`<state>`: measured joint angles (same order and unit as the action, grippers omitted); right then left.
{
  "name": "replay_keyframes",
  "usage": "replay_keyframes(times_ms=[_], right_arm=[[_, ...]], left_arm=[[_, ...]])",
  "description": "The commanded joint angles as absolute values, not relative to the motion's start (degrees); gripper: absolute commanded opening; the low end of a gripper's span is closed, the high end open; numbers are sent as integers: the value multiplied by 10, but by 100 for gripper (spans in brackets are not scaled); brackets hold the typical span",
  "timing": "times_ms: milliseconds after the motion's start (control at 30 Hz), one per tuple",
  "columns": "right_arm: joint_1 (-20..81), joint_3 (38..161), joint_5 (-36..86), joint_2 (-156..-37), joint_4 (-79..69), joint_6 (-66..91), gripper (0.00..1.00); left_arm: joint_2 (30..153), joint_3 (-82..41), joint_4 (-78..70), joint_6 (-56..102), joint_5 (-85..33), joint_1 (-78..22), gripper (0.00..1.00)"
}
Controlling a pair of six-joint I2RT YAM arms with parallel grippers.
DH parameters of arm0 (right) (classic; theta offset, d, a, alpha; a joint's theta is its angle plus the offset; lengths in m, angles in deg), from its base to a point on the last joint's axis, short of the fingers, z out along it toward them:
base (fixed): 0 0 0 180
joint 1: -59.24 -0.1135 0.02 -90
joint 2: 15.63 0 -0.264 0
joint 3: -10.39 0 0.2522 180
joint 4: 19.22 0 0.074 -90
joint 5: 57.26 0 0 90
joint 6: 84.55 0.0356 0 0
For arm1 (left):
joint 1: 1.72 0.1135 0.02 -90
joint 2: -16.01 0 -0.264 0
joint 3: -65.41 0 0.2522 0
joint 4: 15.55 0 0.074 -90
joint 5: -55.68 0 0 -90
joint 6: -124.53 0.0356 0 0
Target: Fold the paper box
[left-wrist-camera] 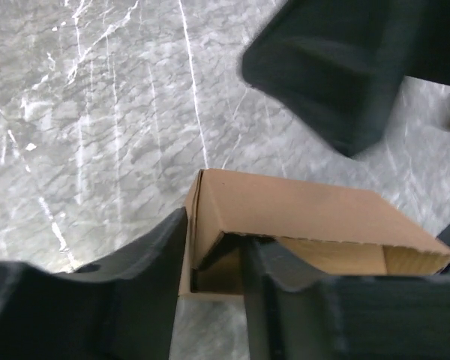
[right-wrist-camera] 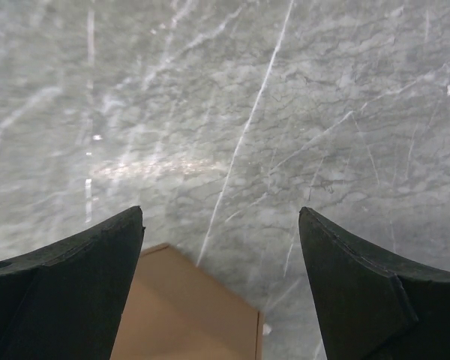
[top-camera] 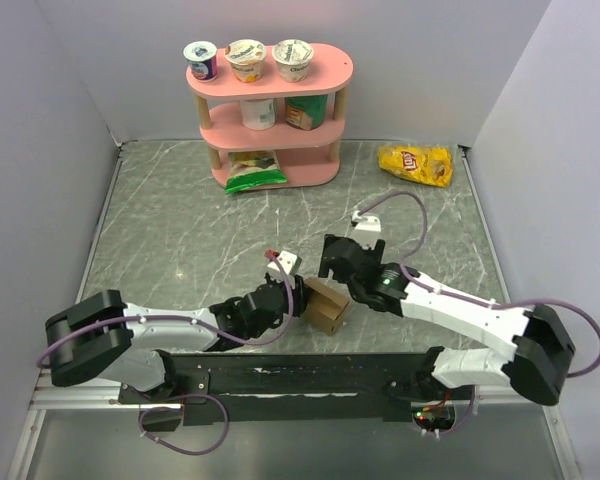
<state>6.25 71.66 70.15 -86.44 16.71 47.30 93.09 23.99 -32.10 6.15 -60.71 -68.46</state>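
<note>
Cardboard paper box (top-camera: 326, 306) looks mostly formed by the table's (top-camera: 180, 230) near edge, one end open; my left gripper (left-wrist-camera: 210, 236) straddles its wall, maybe pinching, right gripper (right-wrist-camera: 221, 214) spread wide.

The only marking that can be read is the round red Lay's logo on the yellow chip bag (top-camera: 416, 164). The bag lies on the worktop (top-camera: 180, 230), well beyond the right tool (right-wrist-camera: 221, 217) and off to its right, near the far corner. The cups (top-camera: 246, 58) on top of the pink shelf (top-camera: 280, 90), far ahead of that tool and to its left, carry printed labels. So does the green bag (top-camera: 254, 170) at the shelf's foot. Their print is too small to read.
</note>
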Motion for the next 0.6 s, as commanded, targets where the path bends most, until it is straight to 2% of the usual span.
replay_keyframes(times_ms=[0,100,267,333,367,433,467,567], right_arm=[[63,709,699,-816,227,482,90],[63,714,710,-802,242,481,90],[57,714,719,-799,240,498,89],[45,709,733,-802,242,504,89],[43,708,736,-803,248,515,89],[40,707,741,-808,252,522,90],[40,706,741,-809,255,529,90],[40,705,748,-810,258,537,91]], left_arm=[[991,222,-183,33,-669,-687,31],[1025,188,-159,20,-715,-686,27],[1070,141,-140,3,-748,-687,31],[1071,142,-151,1,-724,-686,39],[1069,144,-154,1,-718,-687,48],[1063,150,-163,10,-704,-687,58],[1059,152,-166,16,-690,-687,66],[1046,156,-164,35,-673,-686,77]])
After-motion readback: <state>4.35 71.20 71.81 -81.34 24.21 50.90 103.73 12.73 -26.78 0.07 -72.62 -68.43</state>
